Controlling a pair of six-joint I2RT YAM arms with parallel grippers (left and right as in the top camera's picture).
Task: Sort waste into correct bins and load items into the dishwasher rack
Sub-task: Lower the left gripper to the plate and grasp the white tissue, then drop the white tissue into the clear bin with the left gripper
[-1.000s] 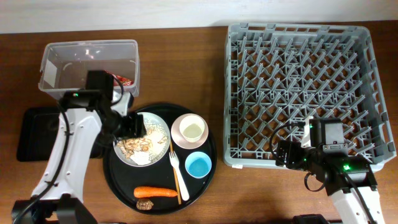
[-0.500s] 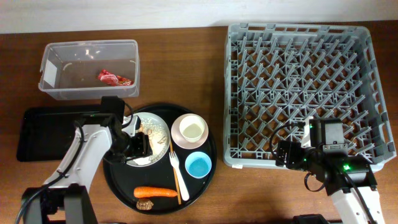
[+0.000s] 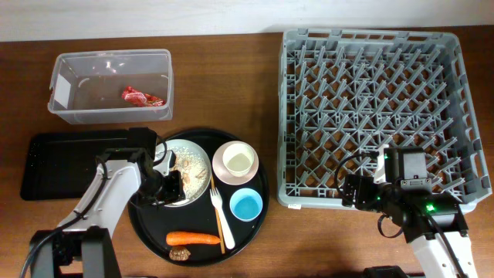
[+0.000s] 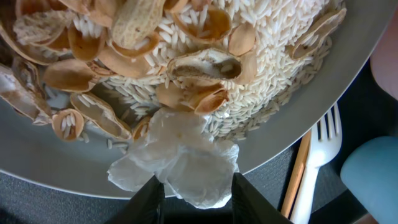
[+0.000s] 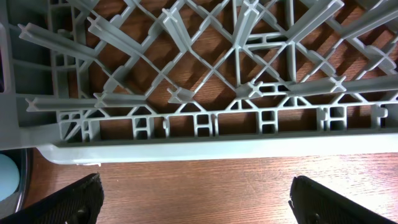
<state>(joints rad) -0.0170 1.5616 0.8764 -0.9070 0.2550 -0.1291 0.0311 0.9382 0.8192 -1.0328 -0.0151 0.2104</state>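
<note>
The white crumpled scrap lies on the near rim of the white plate, next to beige food scraps. My left gripper is low over the scrap, its fingers part-open and straddling it; it also shows in the overhead view. The red wrapper lies in the clear tub. The black rectangular tray is to the left. The cream bowl, blue cup, fork, carrot and brown lump sit on the round tray. My right gripper is open and empty before the grey rack. I can make out the small white cup.
The round black tray holds the plate and dishes, between the rectangular tray and the rack. The rack's front wall stands just beyond my right fingers, with brown table wood under them. The fork and blue cup lie right of my left fingers.
My left arm came away from the clear tub, leaving the red wrapper inside, and dropped to the plate's near rim over the white scrap. The right arm has not moved.
</note>
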